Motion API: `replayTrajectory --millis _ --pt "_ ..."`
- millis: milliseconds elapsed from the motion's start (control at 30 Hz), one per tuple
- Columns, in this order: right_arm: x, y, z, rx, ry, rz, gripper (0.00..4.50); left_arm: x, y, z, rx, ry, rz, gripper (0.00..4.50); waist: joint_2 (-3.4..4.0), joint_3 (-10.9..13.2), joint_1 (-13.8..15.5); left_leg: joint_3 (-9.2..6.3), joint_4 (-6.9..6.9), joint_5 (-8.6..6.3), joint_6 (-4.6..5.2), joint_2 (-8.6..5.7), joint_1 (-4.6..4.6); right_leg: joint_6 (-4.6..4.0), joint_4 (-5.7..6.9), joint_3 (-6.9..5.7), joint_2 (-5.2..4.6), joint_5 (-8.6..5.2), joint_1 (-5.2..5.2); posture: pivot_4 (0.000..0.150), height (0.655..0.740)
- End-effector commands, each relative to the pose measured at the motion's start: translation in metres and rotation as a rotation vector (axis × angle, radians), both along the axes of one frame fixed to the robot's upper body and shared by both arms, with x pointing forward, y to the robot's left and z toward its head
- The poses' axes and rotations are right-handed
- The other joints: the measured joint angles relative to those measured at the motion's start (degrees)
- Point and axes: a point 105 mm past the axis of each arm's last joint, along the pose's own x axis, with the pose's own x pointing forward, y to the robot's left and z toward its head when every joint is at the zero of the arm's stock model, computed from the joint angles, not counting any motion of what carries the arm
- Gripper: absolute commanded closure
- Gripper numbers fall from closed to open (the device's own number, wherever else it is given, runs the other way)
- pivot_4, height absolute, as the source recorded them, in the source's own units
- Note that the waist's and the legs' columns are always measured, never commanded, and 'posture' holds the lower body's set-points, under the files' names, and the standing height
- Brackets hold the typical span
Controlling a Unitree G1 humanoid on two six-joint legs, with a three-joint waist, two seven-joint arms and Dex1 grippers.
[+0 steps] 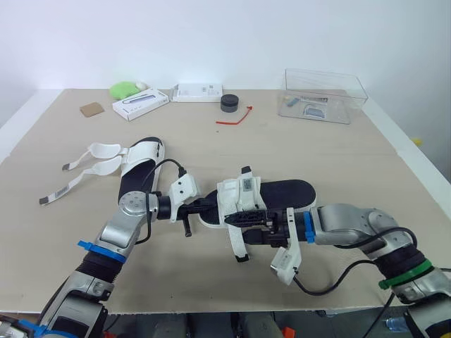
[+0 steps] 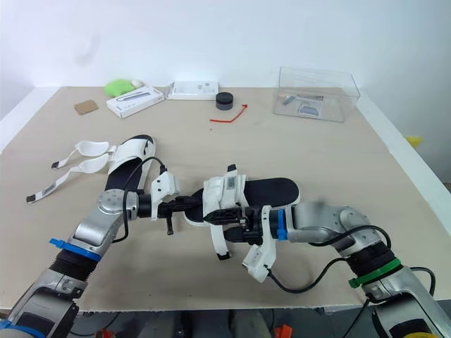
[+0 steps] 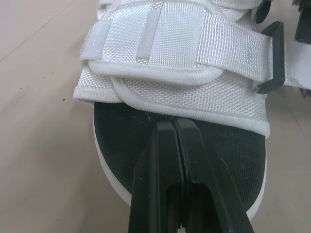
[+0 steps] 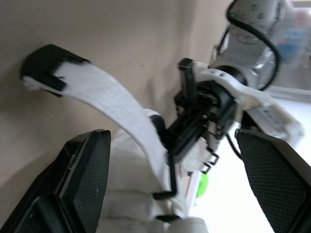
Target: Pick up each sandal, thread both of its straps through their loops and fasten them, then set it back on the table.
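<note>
Task stage: one sandal in hand, one untouched. The near sandal (image 1: pixel 282 193) lies at the middle of the table (image 1: pixel 338 148), between your two grippers. Your left gripper (image 1: pixel 203 205) meets it at the end nearer the white upper (image 1: pixel 239 197), and your right gripper (image 1: pixel 251 218) sits at the upper's near side. One strap (image 1: pixel 238 245) hangs loose from the upper, its dark tip down at the table, so judge this sandal not yet fastened. The far sandal (image 1: pixel 137 172) rests well off to your left with both straps (image 1: pixel 84 172) spread flat and unthreaded, so all of its work remains. The head views give you this layout and both sandals at once, but not how the fingers stand. The left wrist view shows that arm's fingers pressed together, tips at the upper's edge over the black insole (image 3: pixel 228 160). You cannot tell whether they pinch anything. It also shows a black loop (image 3: pixel 272 56) at the upper's side. The right wrist view shows that arm's fingers (image 4: pixel 274 184) wide apart, with the loose strap running between them and gripped by neither.
</note>
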Motion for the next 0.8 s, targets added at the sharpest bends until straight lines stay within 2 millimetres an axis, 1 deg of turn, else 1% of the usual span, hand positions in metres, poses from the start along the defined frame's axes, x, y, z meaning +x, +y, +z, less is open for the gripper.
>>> replayTrajectory --millis 33,167,233,267,300,367,400,500,533,700,733,800 --pt "-0.001 0.006 0.005 0.008 0.007 0.029 0.1 -0.002 0.003 -0.011 0.025 0.038 0.018 4.5 0.0 0.0 0.0 0.0 0.0 0.0 0.0 0.0 0.0 0.0 0.0 0.01 0.0 0.0 0.0 0.15 0.74" --pt "-0.005 0.009 0.005 0.032 0.093 0.028 0.1 -0.002 0.004 -0.012 0.028 0.038 0.019 4.5 0.0 0.0 0.0 0.0 0.0 -0.01 0.01 0.0 0.01 0.0 0.0 0.02 0.01 0.01 0.01 0.15 0.74" --pt "-0.006 0.011 0.008 0.063 0.145 0.018 0.6 -0.002 0.004 -0.012 0.029 0.038 0.019 4.5 0.0 0.0 0.0 0.0 0.0 -0.01 0.01 0.0 0.03 -0.01 0.01 0.03 0.01 0.01 0.02 0.15 0.74" --pt "-0.006 0.012 0.009 0.082 0.175 0.011 0.96 -0.002 0.004 -0.012 0.029 0.039 0.019 4.5 0.0 0.0 0.0 0.0 0.0 -0.01 0.01 0.01 0.03 -0.01 0.01 0.04 0.0 0.02 0.02 0.15 0.74" --pt "-0.006 0.013 0.011 0.097 0.197 0.001 1.43 -0.002 0.004 -0.012 0.03 0.04 0.019 4.5 0.0 0.0 0.0 0.01 0.0 -0.01 0.01 0.01 0.04 -0.01 0.01 0.04 0.0 0.03 0.02 0.15 0.74" --pt "-0.004 0.013 0.011 0.098 0.219 -0.017 2.38 -0.002 0.005 -0.012 0.032 0.041 0.019 4.5 0.0 0.0 0.0 0.01 0.0 -0.01 0.01 0.01 0.06 -0.01 0.01 0.05 0.0 0.04 0.03 0.15 0.74" --pt "-0.003 0.013 0.01 0.097 0.228 -0.026 2.97 -0.002 0.005 -0.012 0.032 0.042 0.02 4.5 0.0 0.0 0.0 0.01 0.0 -0.01 0.01 0.01 0.07 -0.01 0.01 0.05 0.0 0.04 0.04 0.15 0.74" --pt "-0.002 0.013 0.01 0.111 0.254 -0.046 4.4 -0.002 0.005 -0.012 0.032 0.042 0.021 4.5 0.0 0.0 0.0 0.01 0.0 -0.01 0.01 0.02 0.08 -0.02 0.01 0.04 0.01 0.04 0.04 0.15 0.74" --pt "-0.002 0.013 0.011 0.121 0.265 -0.053 4.47 -0.002 0.005 -0.012 0.033 0.042 0.021 4.5 0.0 0.0 0.0 0.01 0.0 -0.01 0.01 0.02 0.07 -0.02 0.01 0.03 0.01 0.03 0.04 0.15 0.74" --pt "-0.001 0.016 0.019 0.215 0.362 -0.094 4.47 -0.002 0.006 -0.012 0.034 0.041 0.024 4.5 0.0 0.0 0.0 0.0 -0.01 -0.01 0.01 0.03 0.08 -0.02 0.02 0.04 0.02 0.03 0.04 0.15 0.74" --pt "-0.001 0.017 0.025 0.26 0.426 -0.113 4.47 -0.002 0.006 -0.012 0.034 0.041 0.023 4.5 0.0 0.0 0.0 0.0 -0.01 -0.01 0.01 0.03 0.08 -0.02 0.03 0.04 0.02 0.04 0.04 0.15 0.74" --pt "0.005 0.019 0.036 0.365 0.634 -0.205 4.47 -0.001 0.006 -0.012 0.035 0.041 0.022 4.5 0.0 0.0 -0.01 0.0 -0.01 -0.01 0.01 0.04 0.08 -0.03 0.03 0.05 0.02 0.04 0.04 0.15 0.74"
